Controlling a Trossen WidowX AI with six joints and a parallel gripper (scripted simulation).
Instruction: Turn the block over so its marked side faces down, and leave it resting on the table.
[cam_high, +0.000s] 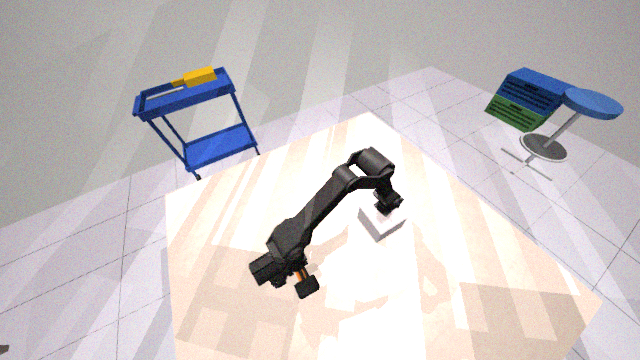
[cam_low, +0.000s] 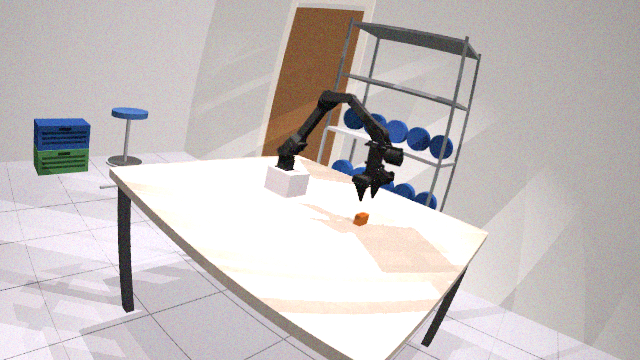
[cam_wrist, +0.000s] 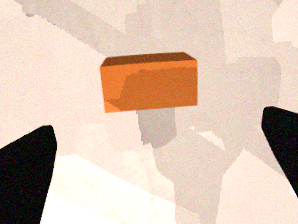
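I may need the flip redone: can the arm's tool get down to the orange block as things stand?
Probably yes. The tool hangs open and holds nothing, above the orange block, which lies alone on the table. In the wrist view nothing lies between the fingers and the block.

Pale grey walls enclose a light tiled floor (cam_low: 60, 210). A brown door (cam_low: 310, 80) stands behind a metal shelf rack (cam_low: 452, 107) holding blue discs. A blue stool (cam_low: 129, 114), stacked blue-and-green crates (cam_low: 61, 145) and a blue cart (cam_high: 187, 97) stand around the sunlit table (cam_low: 210, 225).
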